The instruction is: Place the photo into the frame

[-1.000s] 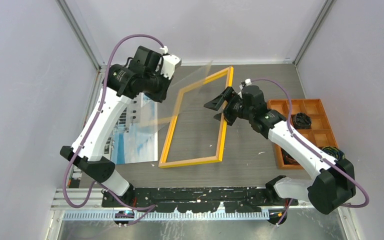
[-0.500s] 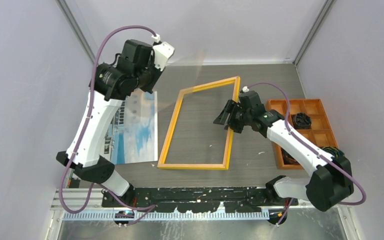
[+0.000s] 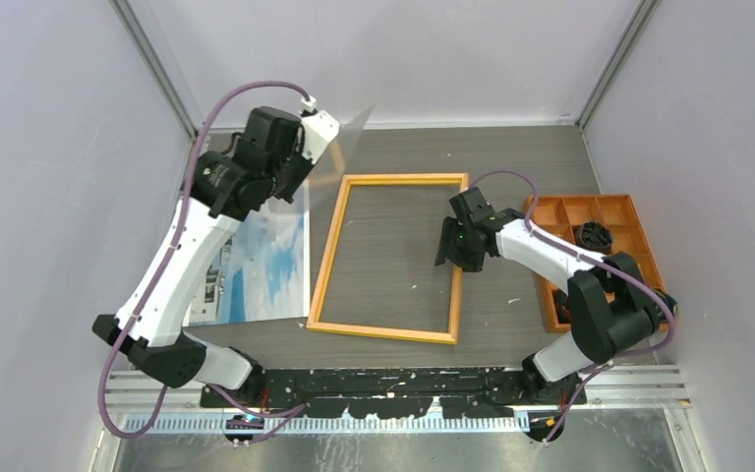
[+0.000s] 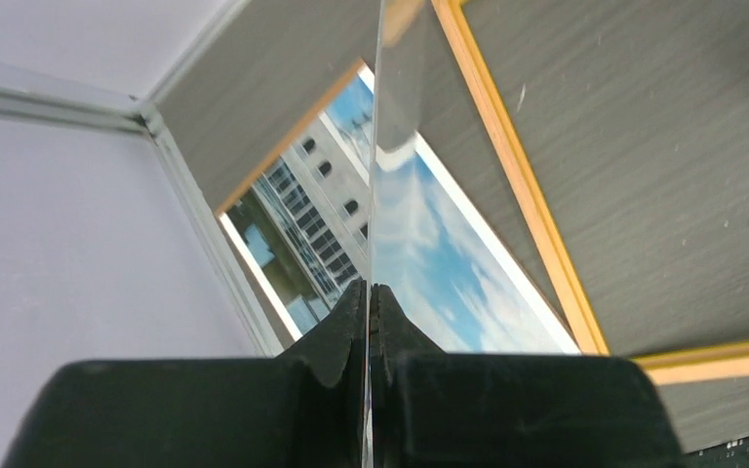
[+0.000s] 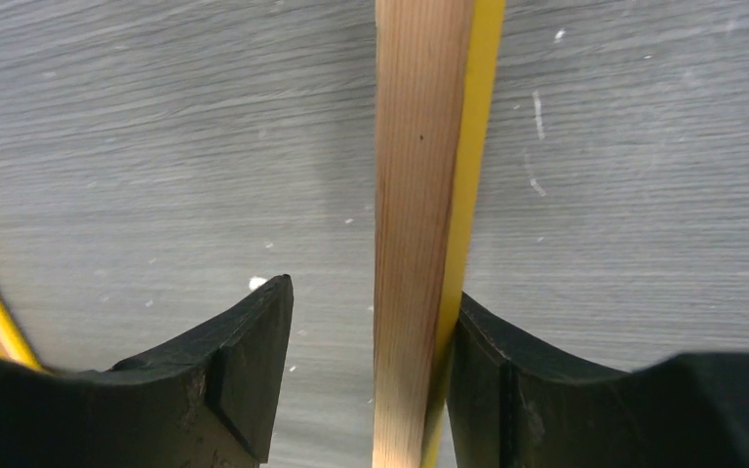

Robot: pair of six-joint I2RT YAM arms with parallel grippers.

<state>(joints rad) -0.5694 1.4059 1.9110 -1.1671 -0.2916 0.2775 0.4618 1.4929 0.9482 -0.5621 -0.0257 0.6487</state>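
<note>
Loosely, frame (image 5: pixel 417 146) between right gripper (image 5: pixel 371 292) jaws

The frame (image 5: pixel 417 234) (tan back up) lies between 2 parted fingers (image 5: pixel 239 375).

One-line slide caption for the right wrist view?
Open right tool straddles the frame rail, tan side showing, above the grey table.

The photo (image 3: pixel 261 265) lies flat at the left, picture side up, showing blue sky, white clouds and pale buildings. The frame (image 5: pixel 419 244) lies flat just to its right, an empty rectangle, seemingly with its tan wood face upward and yellow along its edge.
</note>
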